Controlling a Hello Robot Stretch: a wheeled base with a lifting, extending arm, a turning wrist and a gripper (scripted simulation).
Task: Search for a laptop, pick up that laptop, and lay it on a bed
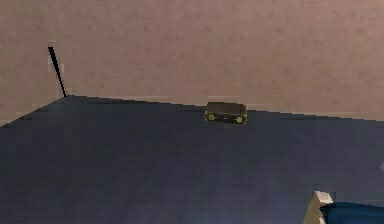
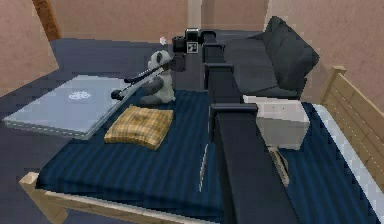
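A closed grey laptop [image 2: 65, 108] is held in the air past the bed's left edge, at the arm side view's left. The dark arm bar [image 2: 240, 150] rises across the bed to two white marker squares [image 2: 192, 42]. From there the gripper [image 2: 118, 93] reaches down-left, and its thin fingers [image 2: 135, 84] end at the laptop's near edge. The laptop is held up by the fingers, off the bed.
On the bed lie a grey teddy bear [image 2: 155, 82], a tan plaid cushion [image 2: 140, 127] and a white box [image 2: 280, 122], and a dark sofa stands beyond it. A wooden headboard [image 2: 352, 100] stands at the right. In the forward view, a small dark box [image 1: 225, 114] and a black stick [image 1: 57, 70] stand by the pink wall on dark blue floor.
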